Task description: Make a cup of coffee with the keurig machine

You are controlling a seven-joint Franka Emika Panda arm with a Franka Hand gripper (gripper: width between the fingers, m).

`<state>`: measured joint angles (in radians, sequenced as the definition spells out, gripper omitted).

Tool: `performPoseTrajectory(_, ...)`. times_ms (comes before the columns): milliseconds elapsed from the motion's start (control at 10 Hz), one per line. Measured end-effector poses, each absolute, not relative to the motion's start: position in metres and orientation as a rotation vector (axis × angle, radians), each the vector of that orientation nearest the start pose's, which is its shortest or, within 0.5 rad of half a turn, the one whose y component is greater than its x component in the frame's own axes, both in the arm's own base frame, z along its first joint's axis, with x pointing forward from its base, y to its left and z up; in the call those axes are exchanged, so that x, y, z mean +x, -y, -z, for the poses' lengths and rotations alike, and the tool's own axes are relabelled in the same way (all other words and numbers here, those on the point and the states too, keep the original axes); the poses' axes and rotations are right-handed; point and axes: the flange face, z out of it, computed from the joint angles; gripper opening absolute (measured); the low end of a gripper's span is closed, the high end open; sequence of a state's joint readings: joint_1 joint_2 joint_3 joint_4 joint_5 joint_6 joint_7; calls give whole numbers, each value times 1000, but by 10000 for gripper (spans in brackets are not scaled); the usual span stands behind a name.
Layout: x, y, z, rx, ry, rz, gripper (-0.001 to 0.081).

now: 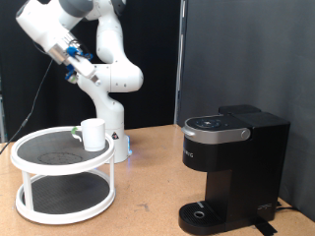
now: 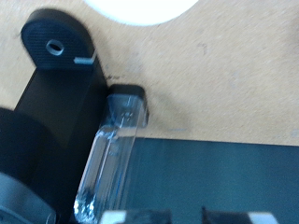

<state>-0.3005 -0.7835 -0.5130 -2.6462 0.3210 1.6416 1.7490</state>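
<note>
The white cup (image 1: 93, 134) stands upright on the top tier of a white round rack (image 1: 30, 157) at the exterior view's left, its greenish handle pointing left. The black keurig machine (image 1: 231, 162) stands at the right with its lid down and its round drip base (image 1: 202, 212) bare. My gripper (image 1: 78, 65) hangs high above the rack at the upper left, far from both, and is empty. The wrist view shows the machine (image 2: 47, 103) from above, its drip base (image 2: 56, 44) and its clear water tank (image 2: 107, 159). Two fingertips (image 2: 114, 217) show spread apart at the edge.
The rack has two tiers with dark mesh floors. The arm's white base (image 1: 116, 138) stands just behind the rack. A tan table (image 1: 148, 187) carries everything, and a black curtain hangs behind. The rack's white rim (image 2: 140, 7) shows in the wrist view.
</note>
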Motion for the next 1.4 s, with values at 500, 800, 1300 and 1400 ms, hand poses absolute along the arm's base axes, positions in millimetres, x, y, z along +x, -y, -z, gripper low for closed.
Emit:
performPoseTrajectory(500, 201, 233, -440, -802, -2528, -864, 0)
performPoseTrajectory(800, 209, 246, -438, -871, -2514, -851, 0)
performPoseTrajectory(1300, 241, 260, -434, -864, -2521, -833, 0)
performPoseTrajectory(1400, 245, 261, -433, -876, -2505, -813, 0)
